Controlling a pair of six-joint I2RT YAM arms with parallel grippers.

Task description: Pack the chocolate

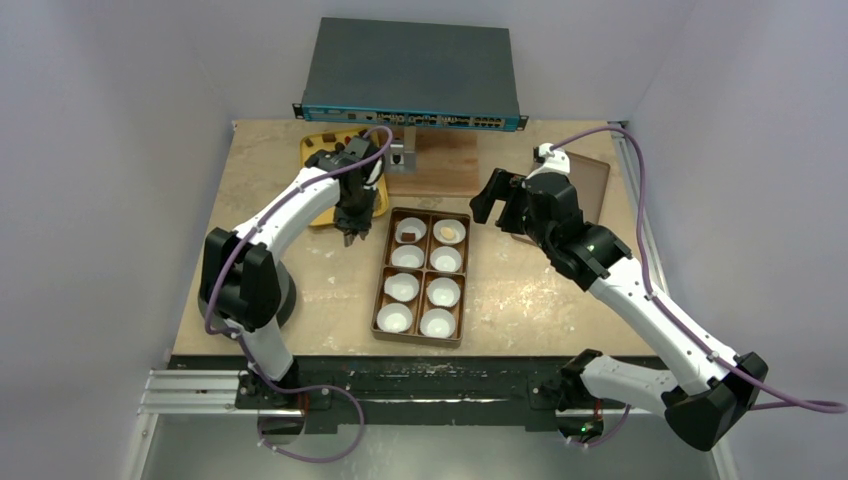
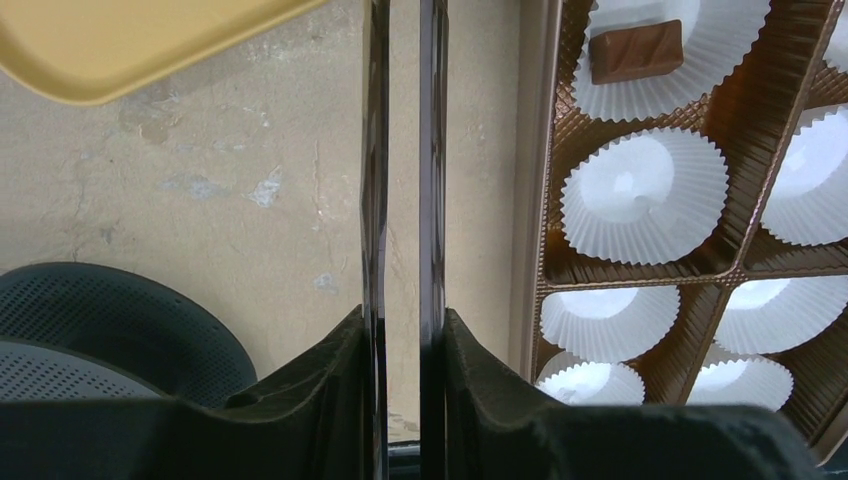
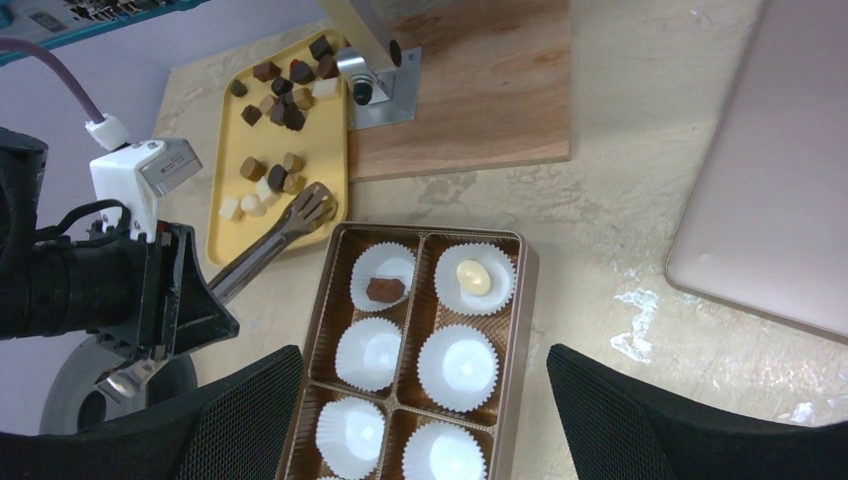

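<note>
Several chocolates (image 3: 280,110), dark, tan and pale, lie on a yellow tray (image 3: 228,170) at the far left. The brown box (image 1: 381,280) holds white paper cups. One brown chocolate (image 3: 384,290) sits in the far-left cup and one pale chocolate (image 3: 473,277) in the far-right cup; the other cups I see are empty. My left gripper (image 1: 353,235) is shut on metal tongs (image 3: 270,245). The tong tips lie at the tray's near edge, and I see nothing between them. My right gripper (image 3: 425,355) is open and empty, raised to the right of the box.
The flat brown lid (image 1: 590,185) lies right of the box. A wooden board (image 3: 480,90) with a metal stand (image 3: 370,60) sits behind the box. A network switch (image 1: 412,70) stands at the table's far edge.
</note>
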